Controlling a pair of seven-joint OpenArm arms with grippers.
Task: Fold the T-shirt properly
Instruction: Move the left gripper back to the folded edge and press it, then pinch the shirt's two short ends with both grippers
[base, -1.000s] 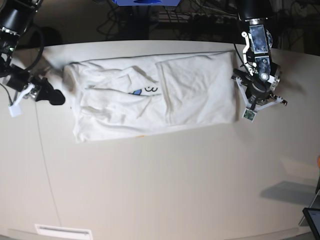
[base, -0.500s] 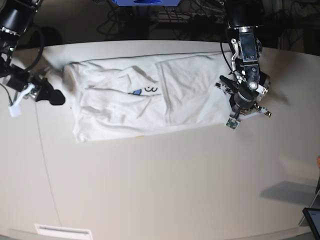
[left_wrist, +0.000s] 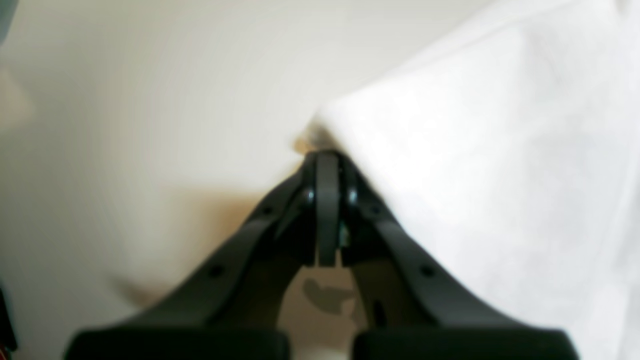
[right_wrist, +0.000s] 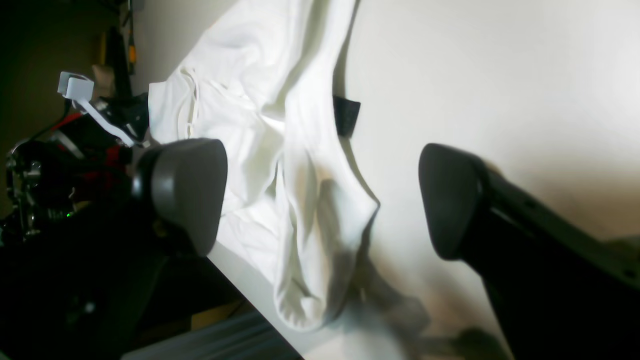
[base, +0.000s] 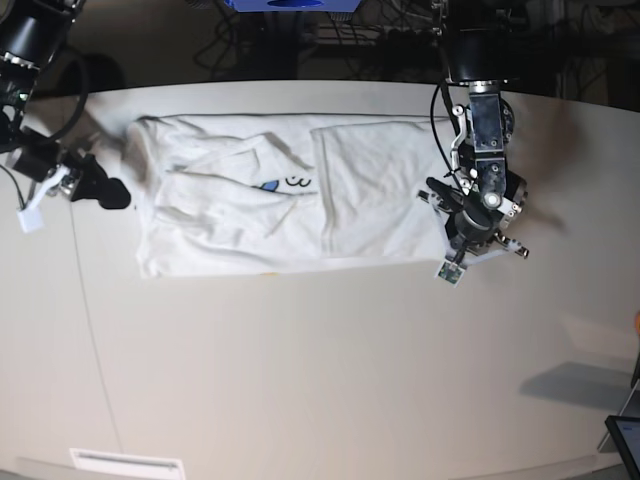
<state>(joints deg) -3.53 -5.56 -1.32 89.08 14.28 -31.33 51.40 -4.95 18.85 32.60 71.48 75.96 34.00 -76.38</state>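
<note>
At the right of the base frame, the closed left hand (base: 461, 243) meets the crumpled white cloth T-shirt (base: 290, 195); the right hand (right_wrist: 320, 200) gapes empty above the pale counter (base: 330, 370).

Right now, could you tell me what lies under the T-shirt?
The T-shirt lies folded on the pale table, which shows bare on every side. Its lower layers and most of the print are covered, so anything beneath cannot be seen.
</note>
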